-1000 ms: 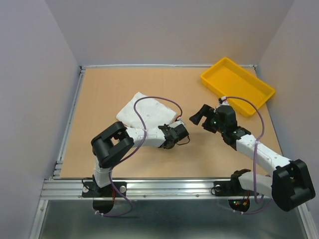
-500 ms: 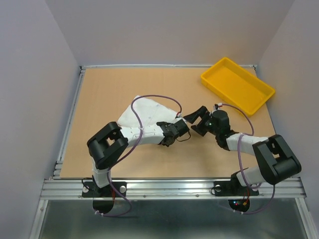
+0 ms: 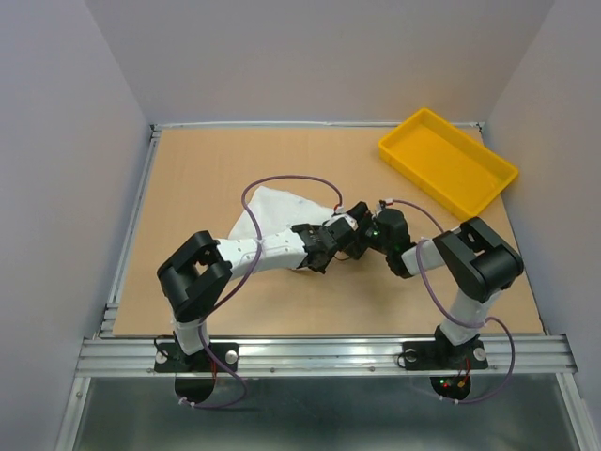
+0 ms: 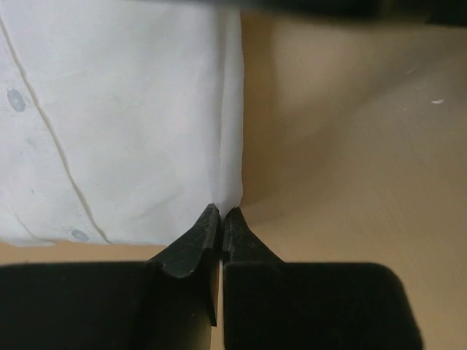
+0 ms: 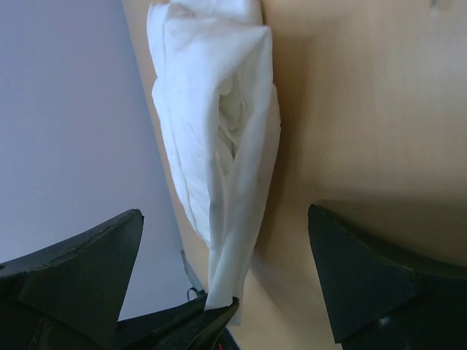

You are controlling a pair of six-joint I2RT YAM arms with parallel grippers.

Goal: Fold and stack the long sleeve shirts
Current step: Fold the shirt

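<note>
A single white shirt (image 3: 272,211) is seen roughly folded on the tabletop (image 3: 207,169), left of centre. Its edge is pinched by the closed left tool (image 4: 221,215). The right tool (image 5: 225,219) is spread wide beside it, holding nothing. Folding is judged unfinished, and no stack is formed.

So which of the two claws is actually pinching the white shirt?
The left gripper: its jaws are shut on the shirt at its edge. The right gripper is wide open, straddling it without gripping.
</note>
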